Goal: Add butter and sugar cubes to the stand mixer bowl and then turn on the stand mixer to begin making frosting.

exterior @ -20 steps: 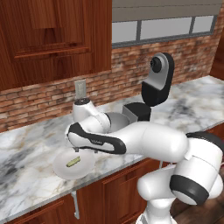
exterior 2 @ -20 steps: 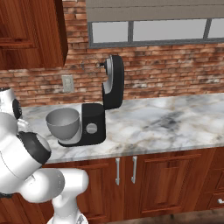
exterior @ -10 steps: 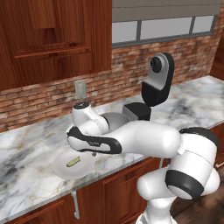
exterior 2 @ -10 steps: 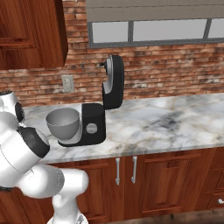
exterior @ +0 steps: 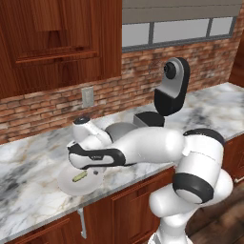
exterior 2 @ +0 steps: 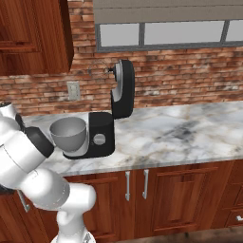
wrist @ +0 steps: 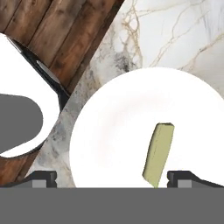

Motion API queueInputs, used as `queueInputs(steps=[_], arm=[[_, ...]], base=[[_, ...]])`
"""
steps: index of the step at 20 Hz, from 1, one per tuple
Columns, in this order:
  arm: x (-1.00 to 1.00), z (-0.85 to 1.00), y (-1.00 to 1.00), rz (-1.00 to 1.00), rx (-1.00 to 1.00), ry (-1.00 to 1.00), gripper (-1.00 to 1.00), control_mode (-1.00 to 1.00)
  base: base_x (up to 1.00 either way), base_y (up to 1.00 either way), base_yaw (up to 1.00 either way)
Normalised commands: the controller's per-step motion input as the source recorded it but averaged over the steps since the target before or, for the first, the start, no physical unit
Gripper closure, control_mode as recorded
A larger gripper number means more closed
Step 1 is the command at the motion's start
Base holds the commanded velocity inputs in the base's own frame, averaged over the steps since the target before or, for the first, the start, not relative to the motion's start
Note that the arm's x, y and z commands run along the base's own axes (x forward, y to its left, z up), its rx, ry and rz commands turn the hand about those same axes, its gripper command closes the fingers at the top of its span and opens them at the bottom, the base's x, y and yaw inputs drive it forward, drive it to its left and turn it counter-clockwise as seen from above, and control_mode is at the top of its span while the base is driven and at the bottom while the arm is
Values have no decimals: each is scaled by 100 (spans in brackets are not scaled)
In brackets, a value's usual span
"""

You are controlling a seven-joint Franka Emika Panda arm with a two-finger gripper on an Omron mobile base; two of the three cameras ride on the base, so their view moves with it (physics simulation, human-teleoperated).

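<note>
Butter lies flat on the white plate near the counter's front edge, and in the hand view we see our two fingertips spread wide, one out past the plate's rim and one just beside the stick, gripping nothing. From the left base view our arm reaches across to the left, elbow bent low, hand hanging over the plate. Off to the right, the mixer stands head tilted back, grey bowl in its base.
</note>
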Motion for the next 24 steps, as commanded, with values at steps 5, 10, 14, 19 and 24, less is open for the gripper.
queueInputs(steps=[5,10,14,19,24], arm=[[15,-35,4,-6,0,0,-100,-100],[19,-44,0,-2,0,0,-100,-100],[11,-26,14,0,0,-2,-100,-100],[22,-5,20,0,0,-3,-100,-100],[24,-2,16,0,0,-3,-100,-100]], base=[[0,0,0],[0,0,0],[0,0,0],[0,0,0],[0,0,0]])
